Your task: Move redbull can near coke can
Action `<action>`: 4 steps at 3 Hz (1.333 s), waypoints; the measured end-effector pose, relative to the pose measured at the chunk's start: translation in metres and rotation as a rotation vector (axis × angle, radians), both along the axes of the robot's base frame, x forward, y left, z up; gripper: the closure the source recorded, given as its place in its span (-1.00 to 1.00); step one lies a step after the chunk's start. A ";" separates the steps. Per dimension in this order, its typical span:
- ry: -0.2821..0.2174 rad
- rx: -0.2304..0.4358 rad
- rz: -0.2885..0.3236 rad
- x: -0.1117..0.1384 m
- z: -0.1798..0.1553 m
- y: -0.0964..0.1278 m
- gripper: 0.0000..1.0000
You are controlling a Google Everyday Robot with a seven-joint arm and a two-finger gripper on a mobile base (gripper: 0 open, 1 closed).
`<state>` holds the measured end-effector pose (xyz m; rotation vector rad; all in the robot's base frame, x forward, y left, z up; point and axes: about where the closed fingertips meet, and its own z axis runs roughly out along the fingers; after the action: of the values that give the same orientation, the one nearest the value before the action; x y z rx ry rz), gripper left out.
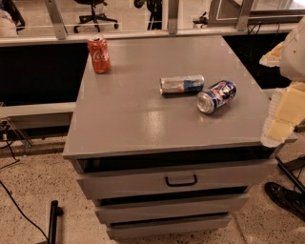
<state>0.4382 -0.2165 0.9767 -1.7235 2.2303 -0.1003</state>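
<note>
The one camera sits high in front of the grey drawer cabinet (128,109), tilted down and facing across its top toward the glass partition (128,14) behind. The cabinet fills most of the frame, floor (28,190) showing below; the gripper (285,114) juts in at the right edge

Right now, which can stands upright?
The coke can, at the back left; the redbull can and the blue can lie on their sides. The gripper is in view at the right edge.
</note>
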 end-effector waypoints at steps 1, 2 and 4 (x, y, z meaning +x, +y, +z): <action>-0.001 0.000 0.001 0.001 0.000 0.000 -1.00; -0.010 0.003 0.016 0.010 0.000 0.003 -1.00; -0.049 0.044 0.107 0.082 0.003 0.015 -1.00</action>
<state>0.5206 -0.2013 0.9799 -1.7930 2.0863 -0.0670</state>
